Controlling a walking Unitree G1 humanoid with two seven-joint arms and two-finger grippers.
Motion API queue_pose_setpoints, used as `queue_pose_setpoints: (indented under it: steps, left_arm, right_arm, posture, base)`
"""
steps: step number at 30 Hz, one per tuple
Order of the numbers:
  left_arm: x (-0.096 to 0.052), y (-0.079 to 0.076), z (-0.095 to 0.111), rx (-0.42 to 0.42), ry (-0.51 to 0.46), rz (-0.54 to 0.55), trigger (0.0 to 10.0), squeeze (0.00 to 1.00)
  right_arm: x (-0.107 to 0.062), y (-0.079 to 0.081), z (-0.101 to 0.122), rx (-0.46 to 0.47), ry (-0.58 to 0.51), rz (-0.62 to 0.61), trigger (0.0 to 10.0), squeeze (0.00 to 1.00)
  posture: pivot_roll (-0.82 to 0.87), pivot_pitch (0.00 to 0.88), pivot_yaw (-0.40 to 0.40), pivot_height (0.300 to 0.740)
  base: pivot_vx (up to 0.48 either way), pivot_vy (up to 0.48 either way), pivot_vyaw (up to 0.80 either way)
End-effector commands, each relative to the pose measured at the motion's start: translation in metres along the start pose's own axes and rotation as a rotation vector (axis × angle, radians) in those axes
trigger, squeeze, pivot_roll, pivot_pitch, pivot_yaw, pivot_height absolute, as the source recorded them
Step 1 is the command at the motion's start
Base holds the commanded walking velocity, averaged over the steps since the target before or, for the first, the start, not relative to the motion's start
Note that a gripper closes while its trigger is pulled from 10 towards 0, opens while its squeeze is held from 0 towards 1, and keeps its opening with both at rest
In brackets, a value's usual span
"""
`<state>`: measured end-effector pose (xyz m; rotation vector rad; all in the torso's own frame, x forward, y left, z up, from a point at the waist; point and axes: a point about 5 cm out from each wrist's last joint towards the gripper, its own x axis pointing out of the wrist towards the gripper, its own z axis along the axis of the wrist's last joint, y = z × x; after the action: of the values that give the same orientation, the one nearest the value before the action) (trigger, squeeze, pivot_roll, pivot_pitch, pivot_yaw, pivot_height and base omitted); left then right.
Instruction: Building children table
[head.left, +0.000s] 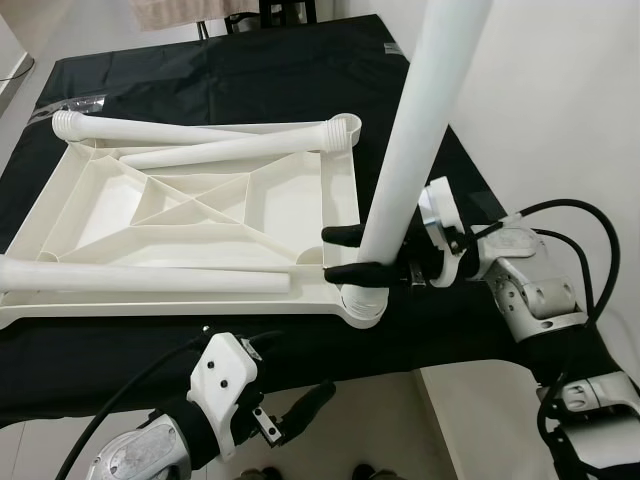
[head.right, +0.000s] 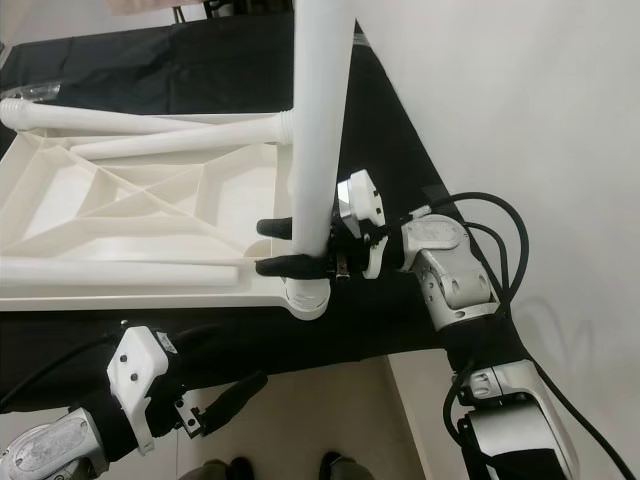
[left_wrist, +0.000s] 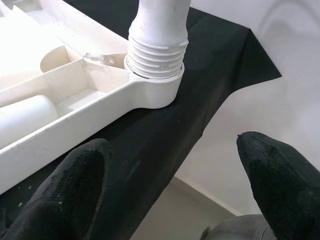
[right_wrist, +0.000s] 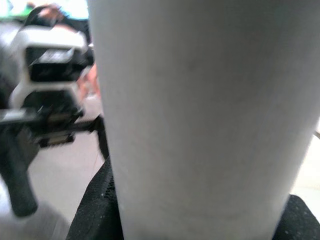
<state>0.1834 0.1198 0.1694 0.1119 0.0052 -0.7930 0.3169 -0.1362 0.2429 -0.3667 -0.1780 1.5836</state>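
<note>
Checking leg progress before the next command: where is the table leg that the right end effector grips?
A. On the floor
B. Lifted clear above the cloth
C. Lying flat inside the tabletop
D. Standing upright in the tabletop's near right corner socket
D. The right end effector grips the upright leg, whose threaded end sits in the corner socket of the upturned tabletop.

A cream-white tabletop (head.left: 200, 210) is seen upside down on a plain black cloth (head.left: 250, 80). White table legs (head.left: 180, 280) are laid across it. A white upright leg (head.left: 410, 150) is clasped by black fingers (head.left: 345, 235) of the silver right arm's gripper (head.left: 345, 252).
</note>
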Motion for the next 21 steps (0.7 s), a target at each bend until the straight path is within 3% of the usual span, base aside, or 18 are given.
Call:
queue_pose_setpoints:
  steps: [1, 5, 10, 15, 21]
  left_arm:
    - [-0.002, 0.000, -0.005, -0.031, 0.022, -0.006, 10.0, 0.00]
    - [-0.001, 0.000, -0.004, -0.035, 0.019, -0.012, 10.0, 0.00]
    - [-0.001, 0.001, -0.003, -0.039, 0.018, -0.014, 10.0, 0.00]
    - [0.000, 0.000, -0.002, -0.040, 0.017, -0.014, 10.0, 0.00]
    - [0.000, 0.001, -0.001, -0.043, 0.013, -0.012, 10.0, 0.00]
  right_arm:
    - [-0.004, 0.017, -0.041, 0.141, 0.171, 0.068, 10.0, 0.00]
    - [-0.009, 0.008, -0.046, 0.076, 0.301, 0.120, 10.0, 0.00]
    - [-0.010, 0.001, -0.042, 0.083, 0.307, 0.135, 10.0, 0.00]
    - [-0.007, -0.006, -0.035, 0.146, 0.223, 0.092, 10.0, 0.00]
    - [-0.009, -0.018, -0.038, 0.274, 0.062, -0.057, 10.0, 0.00]
  posture:
    - [0.03, 0.293, 0.005, 0.740]
    - [0.03, 0.299, 0.003, 0.740]
    - [0.03, 0.306, 0.001, 0.740]
    - [0.03, 0.311, -0.005, 0.740]
    - [0.03, 0.314, -0.005, 0.740]
  base:
    - [0.000, 0.000, 0.00]
    - [0.000, 0.000, 0.00]
    - [0.000, 0.000, 0.00]
    - [0.000, 0.000, 0.00]
    - [0.000, 0.000, 0.00]
